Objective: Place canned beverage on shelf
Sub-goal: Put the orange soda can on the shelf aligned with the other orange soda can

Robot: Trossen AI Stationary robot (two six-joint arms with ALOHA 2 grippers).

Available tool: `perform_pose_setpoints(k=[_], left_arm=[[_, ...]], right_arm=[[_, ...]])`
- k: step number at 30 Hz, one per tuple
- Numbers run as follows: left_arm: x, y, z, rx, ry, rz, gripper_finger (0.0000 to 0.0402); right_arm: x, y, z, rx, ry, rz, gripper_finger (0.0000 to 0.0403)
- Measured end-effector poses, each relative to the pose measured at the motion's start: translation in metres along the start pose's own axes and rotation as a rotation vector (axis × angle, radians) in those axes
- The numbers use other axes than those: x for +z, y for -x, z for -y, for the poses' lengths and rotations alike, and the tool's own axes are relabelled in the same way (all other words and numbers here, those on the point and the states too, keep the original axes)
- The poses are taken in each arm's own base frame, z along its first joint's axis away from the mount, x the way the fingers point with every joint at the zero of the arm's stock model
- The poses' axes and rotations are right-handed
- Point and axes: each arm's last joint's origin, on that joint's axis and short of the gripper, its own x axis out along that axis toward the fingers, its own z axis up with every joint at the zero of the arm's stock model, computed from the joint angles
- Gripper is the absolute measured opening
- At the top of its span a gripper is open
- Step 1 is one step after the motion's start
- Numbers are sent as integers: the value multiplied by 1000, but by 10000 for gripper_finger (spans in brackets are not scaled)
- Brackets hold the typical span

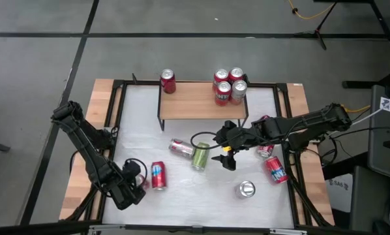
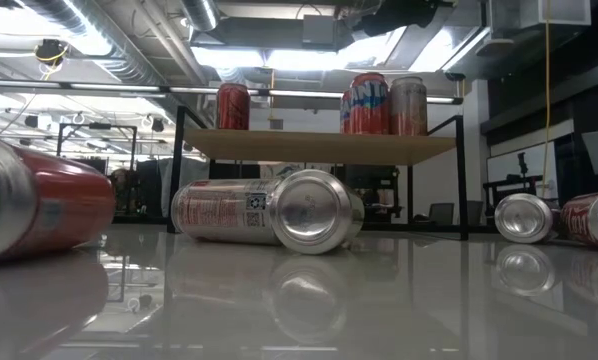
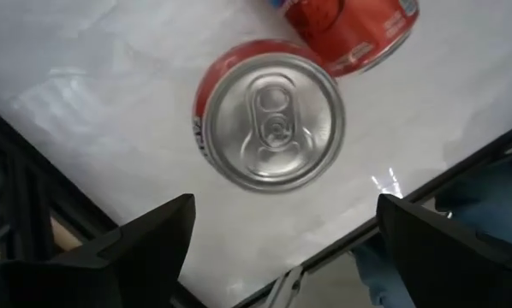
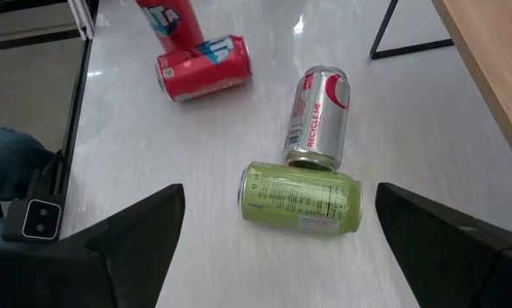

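Note:
The shelf [image 1: 201, 101] stands at the table's far side with one red can [image 1: 167, 81] and several more cans [image 1: 229, 85] upright on its plank. My left gripper [image 3: 282, 257] hangs open, pointing down, above an upright red can [image 3: 273, 120] near the front left. That can stands on its base beside a lying red can [image 1: 158, 175]. My right gripper [image 4: 277, 248] is open over the table's middle, slanting down toward a green can [image 4: 300, 198] and a silver can [image 4: 318, 120], both lying on their sides.
A can [image 1: 246, 189] stands upright near the front right. Three red cans [image 1: 276, 168] lie along the right side under my right arm. The table's black frame [image 1: 117, 111] and wooden edges border the white top. Free room lies between the shelf and the lying cans.

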Motion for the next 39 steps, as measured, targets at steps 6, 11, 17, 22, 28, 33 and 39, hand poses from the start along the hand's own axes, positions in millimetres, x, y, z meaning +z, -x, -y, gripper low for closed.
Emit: perform_pose_setpoints(k=[6,11,17,22,28,33,39], left_arm=[[2,0,1,-23,-1,81,357],[3,0,0,-17,-15,103,358],[5,-10,-6,13,-9,134,358],[7,-21,-9,23,0,138,358],[8,-27,-8,-17,1,186,358],[9,-32,-7,-43,-19,215,358],[8,-32,-7,-32,-65,195,357]], right_arm=[[0,0,0,0,0,0,372],[0,0,0,0,0,0,372],[0,0,0,0,0,0,372],[0,0,0,0,0,0,372],[0,0,0,0,0,0,372],[0,0,0,0,0,0,372],[0,0,0,0,0,0,372]])
